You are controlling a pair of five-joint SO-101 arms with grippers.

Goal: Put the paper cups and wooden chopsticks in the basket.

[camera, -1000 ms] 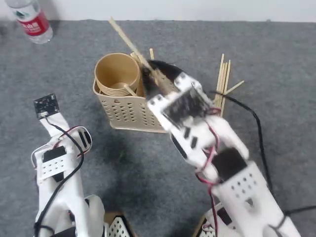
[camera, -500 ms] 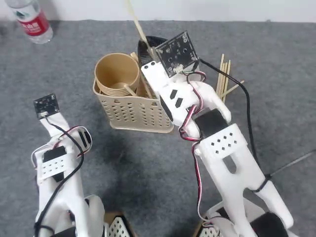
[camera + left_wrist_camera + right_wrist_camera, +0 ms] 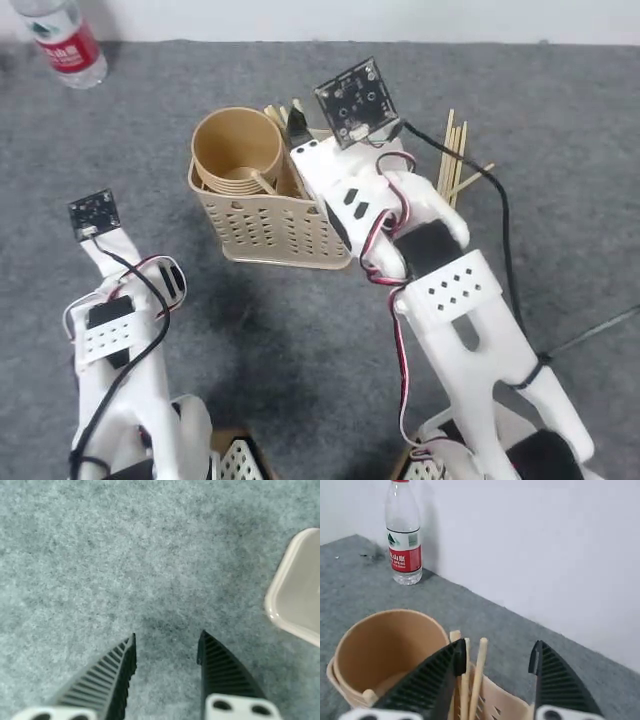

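The loose wooden chopsticks (image 3: 452, 160) at three o'clock of the basket (image 3: 262, 230) look light, stiff and apt to roll, so pinch them mid-length; the right gripper (image 3: 498, 650) hangs open and empty over the basket, the left gripper (image 3: 166, 645) likewise open.

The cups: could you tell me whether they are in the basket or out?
In. The cups stand nested and upright inside the basket, beside chopsticks.

Below the right gripper (image 3: 499, 647), upright chopsticks (image 3: 478, 672) stand close to one finger. Stacked paper cups (image 3: 385, 650) fill the basket (image 3: 270, 230) just beside it. Bare carpet (image 3: 100, 555) lies under the left gripper (image 3: 167, 639), with the basket's corner near one side.
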